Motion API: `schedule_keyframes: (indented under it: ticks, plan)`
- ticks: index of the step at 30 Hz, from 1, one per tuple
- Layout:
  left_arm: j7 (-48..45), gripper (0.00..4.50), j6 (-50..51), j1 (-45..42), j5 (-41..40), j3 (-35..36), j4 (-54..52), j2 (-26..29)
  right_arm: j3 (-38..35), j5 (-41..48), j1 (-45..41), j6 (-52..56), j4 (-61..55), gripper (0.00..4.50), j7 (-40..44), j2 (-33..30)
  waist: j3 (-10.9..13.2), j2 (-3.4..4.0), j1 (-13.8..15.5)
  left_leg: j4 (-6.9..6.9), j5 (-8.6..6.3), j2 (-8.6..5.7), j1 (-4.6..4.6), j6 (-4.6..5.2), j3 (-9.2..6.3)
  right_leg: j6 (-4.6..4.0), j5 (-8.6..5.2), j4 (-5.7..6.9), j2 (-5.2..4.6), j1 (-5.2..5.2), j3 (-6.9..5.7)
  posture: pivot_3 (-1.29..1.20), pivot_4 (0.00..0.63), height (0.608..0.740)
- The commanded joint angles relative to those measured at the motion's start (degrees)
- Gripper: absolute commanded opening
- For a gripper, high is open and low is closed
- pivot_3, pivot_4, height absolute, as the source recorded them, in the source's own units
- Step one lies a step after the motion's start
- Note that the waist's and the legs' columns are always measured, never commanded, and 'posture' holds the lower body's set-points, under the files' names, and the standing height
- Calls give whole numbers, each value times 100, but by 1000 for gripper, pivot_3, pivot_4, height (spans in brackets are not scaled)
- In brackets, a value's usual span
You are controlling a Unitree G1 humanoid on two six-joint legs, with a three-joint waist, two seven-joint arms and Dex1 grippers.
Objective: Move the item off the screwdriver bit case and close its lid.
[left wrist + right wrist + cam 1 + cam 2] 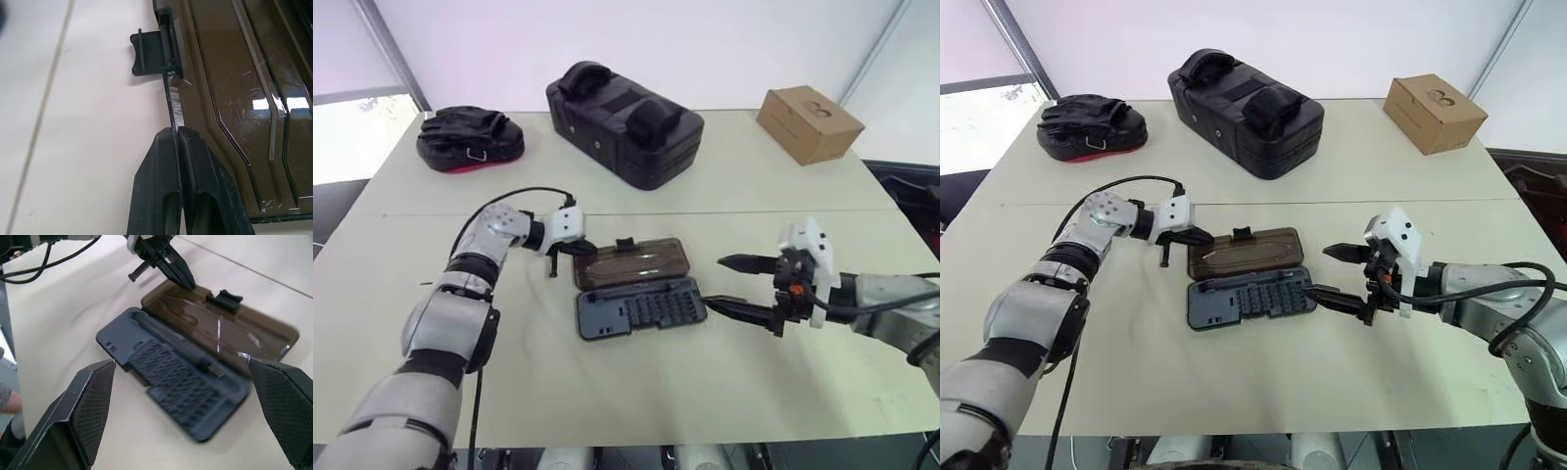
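The screwdriver bit case (641, 310) lies open at the middle of the table, its dark tray of bits nearest me. The smoky lid (631, 262) lies flat behind the tray, with its black tab (149, 53) on the far long edge. My left gripper (585, 250) is shut on the lid's far edge near its left corner, and the thin rim runs between the fingertips (166, 147). My right gripper (713, 282) stands open just off the tray's right end, touching nothing. The item is out of view.
A big black padded bag (622, 122) sits at the back centre. A smaller black pad (470, 137) lies at the back left and a cardboard box (810, 122) at the back right. The table's near edge (705, 436) runs close in front of me.
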Motion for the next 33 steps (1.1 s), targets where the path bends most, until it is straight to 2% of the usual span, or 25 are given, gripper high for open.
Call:
schedule_keyframes:
  ticks: [1,13,21,24,30,33]
  plan:
    - [-590,27,-404,251,91,-222,-81,-42,-82,72,-133,-76,21,4500,63,-47,0,0,14,0,0,-1,0,0,0,0,0,0,0,0,0,0,150,740]
    - [28,27,-282,263,245,-255,49,-164,134,-39,-396,-107,213,4500,70,3,-3,-3,44,7,0,-4,1,0,-5,0,0,2,-3,11,-1,0,150,740]
    - [30,27,-260,241,251,-272,95,-193,152,-46,-350,-123,167,4500,-43,65,-3,-3,35,10,0,8,50,0,-9,1,0,3,-5,62,-1,0,150,740]
    - [167,904,-281,219,272,-272,93,-199,176,-61,-360,-131,169,4500,-72,84,-3,-4,36,10,0,8,50,0,-9,1,0,3,-5,63,-1,0,150,740]
    - [678,3850,-294,150,260,-215,104,-197,206,-90,-368,-158,192,4500,-64,86,-4,-4,27,10,0,9,50,0,-10,1,0,5,-3,61,-1,0,150,740]
    - [816,3850,-61,74,-15,43,114,-242,261,-122,-410,-176,228,4500,-67,109,-3,-5,26,10,0,9,50,0,-9,1,0,5,-3,61,-1,0,150,740]
